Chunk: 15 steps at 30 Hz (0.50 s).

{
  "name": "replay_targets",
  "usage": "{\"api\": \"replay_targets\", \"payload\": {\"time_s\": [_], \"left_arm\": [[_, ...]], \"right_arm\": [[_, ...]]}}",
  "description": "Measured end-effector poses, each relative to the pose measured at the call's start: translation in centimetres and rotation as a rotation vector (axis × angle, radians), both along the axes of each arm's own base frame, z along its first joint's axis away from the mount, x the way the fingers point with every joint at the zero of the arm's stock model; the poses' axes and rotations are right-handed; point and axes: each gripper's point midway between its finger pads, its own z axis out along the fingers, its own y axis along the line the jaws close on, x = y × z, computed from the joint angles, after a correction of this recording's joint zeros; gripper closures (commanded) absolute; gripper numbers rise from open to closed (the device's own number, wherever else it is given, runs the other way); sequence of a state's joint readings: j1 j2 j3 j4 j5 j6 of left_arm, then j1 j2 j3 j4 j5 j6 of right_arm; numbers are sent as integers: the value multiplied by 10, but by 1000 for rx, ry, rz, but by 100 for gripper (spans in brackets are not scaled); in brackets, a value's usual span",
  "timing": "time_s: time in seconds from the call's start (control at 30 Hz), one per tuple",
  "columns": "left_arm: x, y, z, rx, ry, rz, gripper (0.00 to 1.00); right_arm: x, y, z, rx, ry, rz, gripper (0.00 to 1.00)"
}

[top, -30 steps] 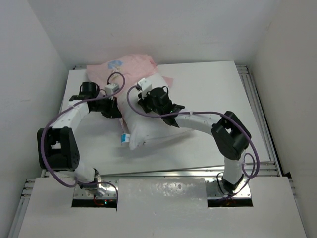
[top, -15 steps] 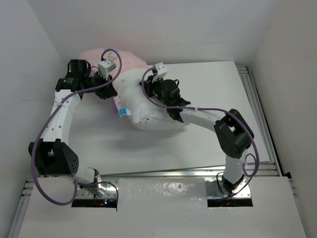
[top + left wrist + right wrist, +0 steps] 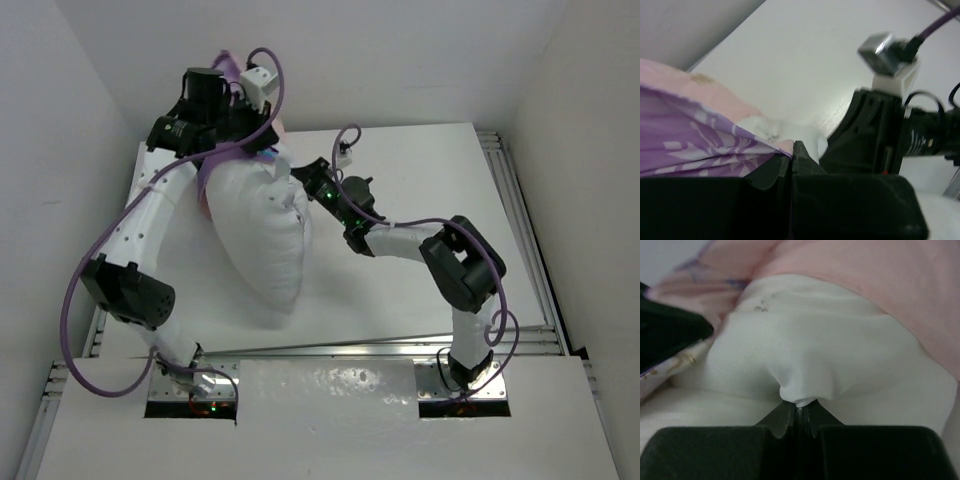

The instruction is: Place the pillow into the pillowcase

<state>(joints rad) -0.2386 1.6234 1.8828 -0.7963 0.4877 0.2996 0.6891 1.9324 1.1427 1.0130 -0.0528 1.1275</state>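
The left claw (image 3: 792,146) is pinching the thin purple-pink pillowcase (image 3: 695,142), and the right claw (image 3: 800,407) is pinching the plump white pillow (image 3: 265,230). Both should be holding tight while pushing it in.

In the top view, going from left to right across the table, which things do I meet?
The left arm's black elbow → pillow → right arm's black elbow.

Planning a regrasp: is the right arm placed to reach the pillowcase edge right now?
Likely yes, once freed: the right gripper is shut on a fold of the pillow, and the pink pillowcase lies just beyond it with nothing between.
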Motion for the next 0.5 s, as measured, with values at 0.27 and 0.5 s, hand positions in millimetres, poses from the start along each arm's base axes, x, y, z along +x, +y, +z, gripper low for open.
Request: {"api": "replay_targets", "payload": {"time_s": [0.27,0.5], "left_arm": [[51,-60,-15,-69,54,-62,100],[59,-109,-136,30,282,-124,100]], "right_arm": [[-49,-36,-62,61,235,48,70],[-22,-172,-110,-72,380,-221,31]]}}
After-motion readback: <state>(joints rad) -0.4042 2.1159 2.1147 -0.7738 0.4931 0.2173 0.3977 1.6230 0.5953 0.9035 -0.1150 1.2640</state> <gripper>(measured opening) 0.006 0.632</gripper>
